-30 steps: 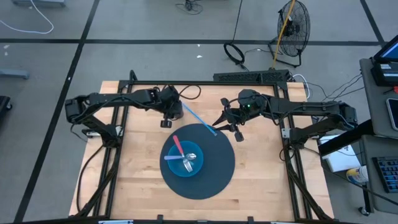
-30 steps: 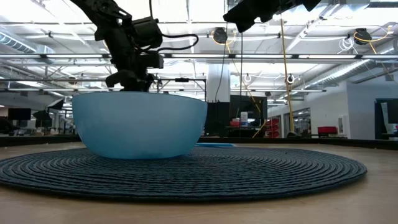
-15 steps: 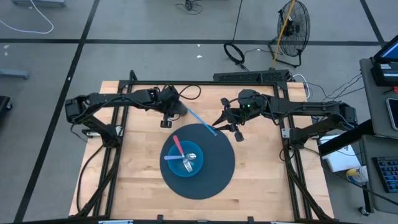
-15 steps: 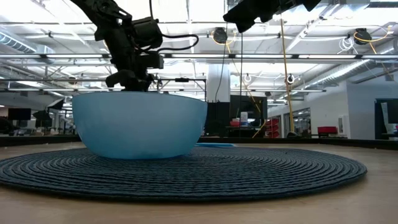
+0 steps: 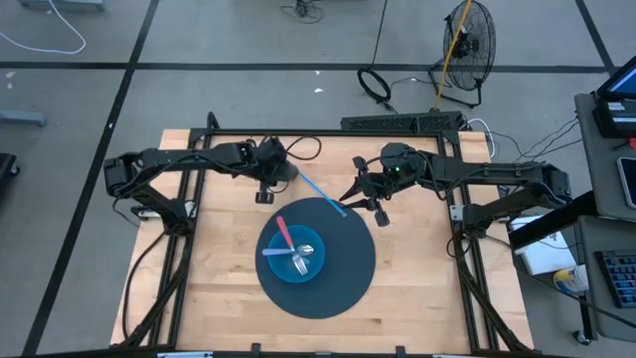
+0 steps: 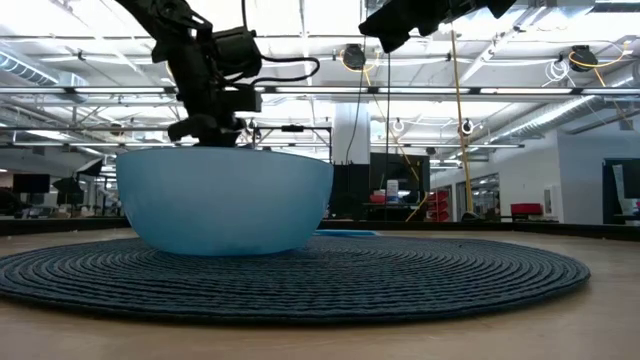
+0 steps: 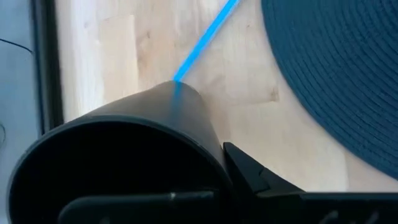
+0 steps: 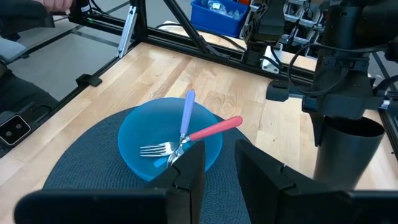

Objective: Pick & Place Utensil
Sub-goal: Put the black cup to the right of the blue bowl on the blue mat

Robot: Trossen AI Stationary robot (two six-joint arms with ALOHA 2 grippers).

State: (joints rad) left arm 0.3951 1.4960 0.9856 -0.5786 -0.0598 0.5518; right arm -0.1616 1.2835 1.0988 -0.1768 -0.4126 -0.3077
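I see the light blue utensil (image 5: 320, 192) lying slantwise on the wooden table (image 5: 417, 288). Its lower end reaches the back edge of the round dark blue mat (image 5: 348, 273), and its upper end runs in under the left gripper (image 5: 268, 189). In the left wrist view the same thin blue handle (image 7: 205, 38) crosses bare wood and disappears behind a dark cup at that gripper, so I cannot tell whether the left fingers are closed on it or merely next to it.

On the mat sits the light blue bowl (image 5: 295, 254). It holds a purple-handled spoon (image 8: 186, 115) and a red-handled fork (image 8: 214, 129), their handles fanned across the rim.

My right gripper (image 5: 360, 197) hangs above the mat's back right edge, off the surface, its two fingers (image 8: 186, 171) set a narrow gap apart with nothing between them. From the low view I see the bowl (image 6: 225, 200) broad on the woven mat (image 6: 300, 280), with both arms above and behind it.
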